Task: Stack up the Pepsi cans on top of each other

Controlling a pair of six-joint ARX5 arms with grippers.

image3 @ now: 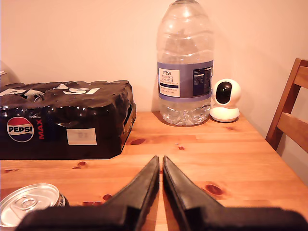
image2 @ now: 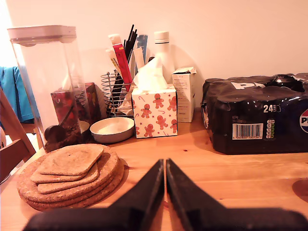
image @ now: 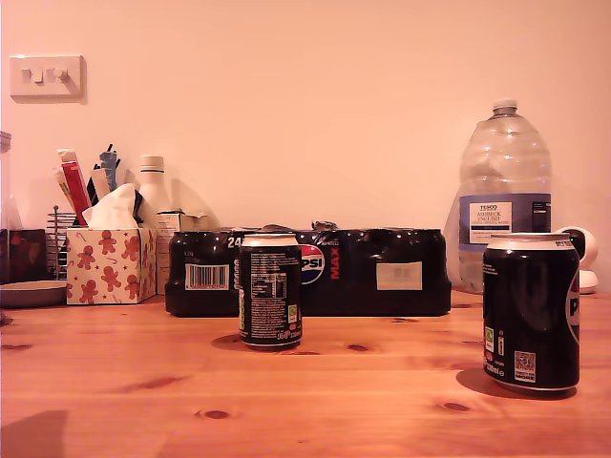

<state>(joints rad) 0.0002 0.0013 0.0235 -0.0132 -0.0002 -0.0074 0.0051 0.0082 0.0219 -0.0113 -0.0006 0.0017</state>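
Two end effectors hang low over a pine worktop (image: 315, 401), each with its jaws drawn together and holding nothing. My first gripper (image2: 165, 166) points its closed tips toward a stack of cork mats (image2: 70, 175) and, beyond them, a white dish (image2: 112, 130), a gingerbread-print tissue box (image2: 155, 113), a wire holder of pens (image2: 115, 94) and a tall clear canister (image2: 48, 82) against the far wall. The barcoded end of a black shrink-wrapped Pepsi Max pack (image2: 255, 113) sits across the worktop from those items.

My second gripper (image3: 160, 163) points its closed tips toward a large Tesco water bottle (image3: 185, 67) and a small white camera (image3: 225, 100) just beside it at the far wall. The silver top of one Pepsi can (image3: 30, 204) shows near this end effector; a wooden chair (image3: 288, 115) stands off the worktop's edge.

Neither arm appears in the exterior view. There, both cans stand upright and well apart: the first Pepsi can (image: 270, 291) near the middle, just in front of the pack; the second Pepsi can (image: 531, 310) nearer the camera at the exterior view's right, in front of the bottle. A light switch (image: 45, 76) is on the wall at the exterior view's left.
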